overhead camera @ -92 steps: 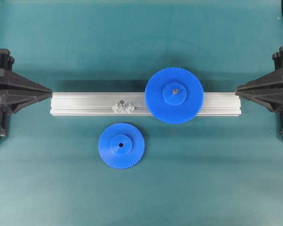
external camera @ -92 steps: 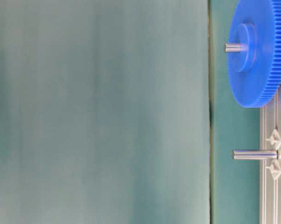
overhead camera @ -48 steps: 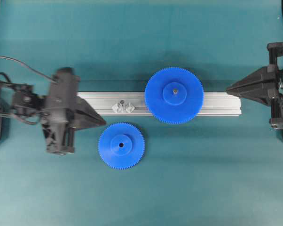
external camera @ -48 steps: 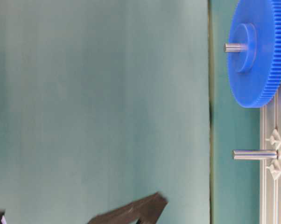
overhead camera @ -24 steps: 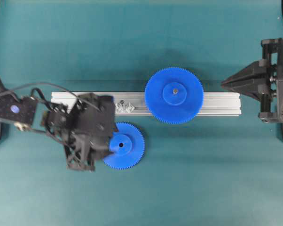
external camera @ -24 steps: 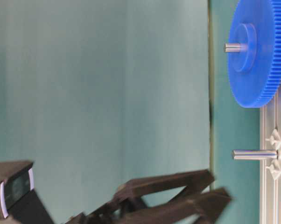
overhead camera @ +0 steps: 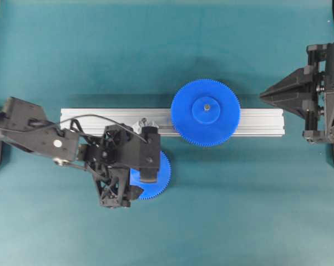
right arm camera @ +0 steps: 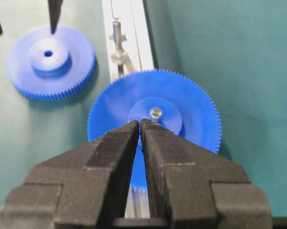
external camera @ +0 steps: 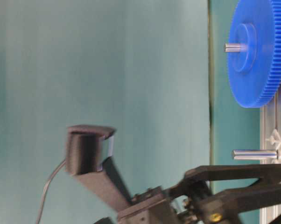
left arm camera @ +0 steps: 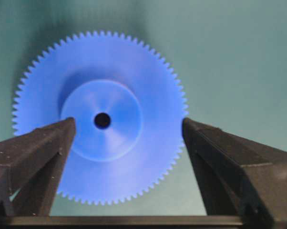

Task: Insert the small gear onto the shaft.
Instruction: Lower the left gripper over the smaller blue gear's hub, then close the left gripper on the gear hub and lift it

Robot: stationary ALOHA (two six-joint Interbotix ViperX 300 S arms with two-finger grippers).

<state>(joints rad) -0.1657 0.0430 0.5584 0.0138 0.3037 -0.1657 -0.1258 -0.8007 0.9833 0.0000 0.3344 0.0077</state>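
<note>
Small gear (left arm camera: 100, 121) now between newly spread left claw (left arm camera: 127, 131) fingers.

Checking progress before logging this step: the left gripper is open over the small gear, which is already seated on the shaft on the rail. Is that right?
Not quite. The left gripper is open over the small gear, but the gear lies flat on the green mat, not seated. The right wrist view shows the shaft standing bare on the rail, with the gear beside it.
</note>
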